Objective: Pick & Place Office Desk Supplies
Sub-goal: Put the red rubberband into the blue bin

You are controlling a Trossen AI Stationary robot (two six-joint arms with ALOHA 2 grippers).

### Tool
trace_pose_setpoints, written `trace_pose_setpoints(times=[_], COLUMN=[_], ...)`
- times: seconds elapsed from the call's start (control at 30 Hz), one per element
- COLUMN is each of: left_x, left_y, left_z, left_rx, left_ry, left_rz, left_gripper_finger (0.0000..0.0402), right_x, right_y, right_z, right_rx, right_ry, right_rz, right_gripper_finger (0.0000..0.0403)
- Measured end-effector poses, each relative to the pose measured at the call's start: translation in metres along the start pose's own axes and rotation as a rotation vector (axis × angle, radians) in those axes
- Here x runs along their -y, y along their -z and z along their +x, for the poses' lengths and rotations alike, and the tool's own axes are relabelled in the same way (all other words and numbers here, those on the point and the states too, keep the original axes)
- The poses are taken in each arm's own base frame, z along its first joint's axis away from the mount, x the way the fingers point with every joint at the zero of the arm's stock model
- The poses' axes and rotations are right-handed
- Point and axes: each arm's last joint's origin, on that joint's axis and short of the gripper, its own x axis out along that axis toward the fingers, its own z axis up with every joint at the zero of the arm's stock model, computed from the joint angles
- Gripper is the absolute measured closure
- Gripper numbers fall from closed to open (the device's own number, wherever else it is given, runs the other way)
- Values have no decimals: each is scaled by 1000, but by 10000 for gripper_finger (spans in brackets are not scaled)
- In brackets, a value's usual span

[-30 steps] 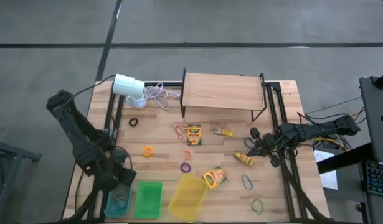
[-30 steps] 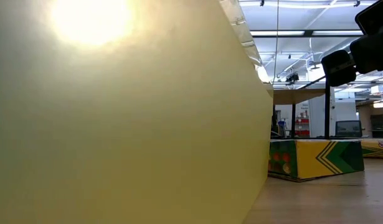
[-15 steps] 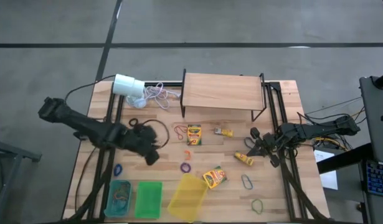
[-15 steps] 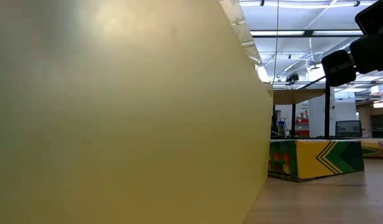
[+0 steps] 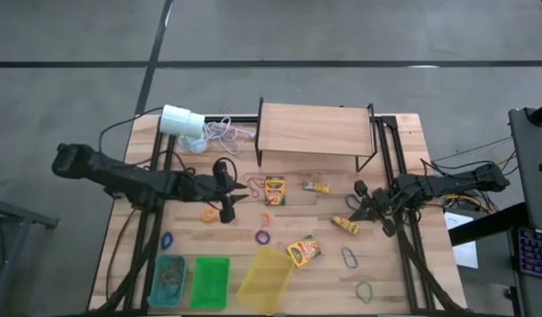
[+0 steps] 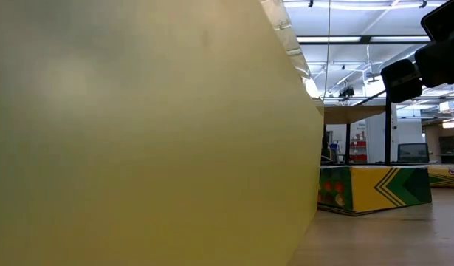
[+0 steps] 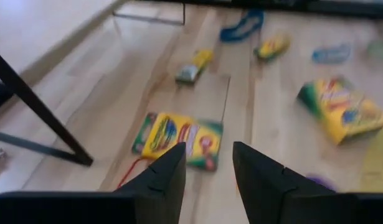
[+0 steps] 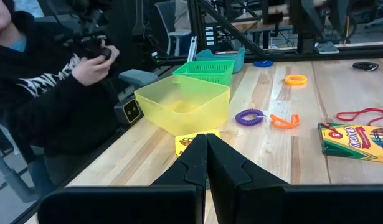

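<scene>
Off the desk's point(image 5: 323, 286) 6 o'clock edge, a person point(image 8: 42, 93) in a dark hooded top sits close by. Along that near edge, from 7 to 6 o'clock, stand three containers. A teal basket point(image 5: 169, 280) already has a few rubber-band loops in it. Nothing can be made out in the green basket point(image 5: 210, 282) or in the tilted yellow bin point(image 5: 266, 277).

By the look of it the sorting is at an early stage, with most supplies lying loose on the wood. Nearest are a green loop point(image 5: 365, 290) at 5 o'clock, a grey loop point(image 5: 349, 256) and a crayon box point(image 5: 303, 251) just beside the yellow bin. A purple loop point(image 5: 263, 237) lies a little farther in, and a blue loop point(image 5: 167, 239) sits at 8 o'clock. Across the middle lie an orange loop point(image 5: 209, 214), a yellow packet point(image 5: 345, 224), a second crayon box point(image 5: 275, 190), a second yellow packet point(image 5: 316, 186) and a red loop point(image 5: 253, 184).

The left tool point(image 5: 238, 195) reaches in from 9 o'clock toward the centre, its fingers parted and holding nothing. It points at the second crayon box just ahead, but the red loop in front of it seems the likely next pick. The right tool point(image 5: 357, 210) waits at 3 o'clock near the yellow packet, its fingers pressed together and empty.

Farthest off, a wooden riser point(image 5: 315, 129) spans 12 o'clock. A white cylinder point(image 5: 181, 121) with its cord point(image 5: 219, 130) rests at 11 o'clock and is not part of the job.
</scene>
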Motion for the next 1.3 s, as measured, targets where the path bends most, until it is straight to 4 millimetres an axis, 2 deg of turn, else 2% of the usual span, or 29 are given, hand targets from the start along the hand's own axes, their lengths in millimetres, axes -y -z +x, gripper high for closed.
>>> trace_pose_setpoints(times=[0.07, 0.17, 0.43, 0.67, 0.93, 1.3], left_x=[-2, -6, -31, -52, -52, -51], left_y=[8, 10, 7, 17, 31, 51], left_z=[2, 4, 10, 32, 67, 89], left_rx=[-19, 13, -2, -106, -245, -333], left_ry=[0, -4, -11, -20, -15, 0], left_rz=[62, 114, 58, 46, 56, 120], left_gripper_finger=[266, 266, 266, 266, 266, 266], right_x=[0, 0, 0, 0, 0, 0], right_y=[0, 0, 0, 0, 0, 0], right_z=[0, 0, 0, 0, 0, 0], right_rx=[0, 1, 0, 0, 1, 1], right_ry=[1, 0, 0, 1, 1, 1], right_rz=[0, 0, 0, 0, 0, -1], right_gripper_finger=[394, 394, 394, 394, 394, 394])
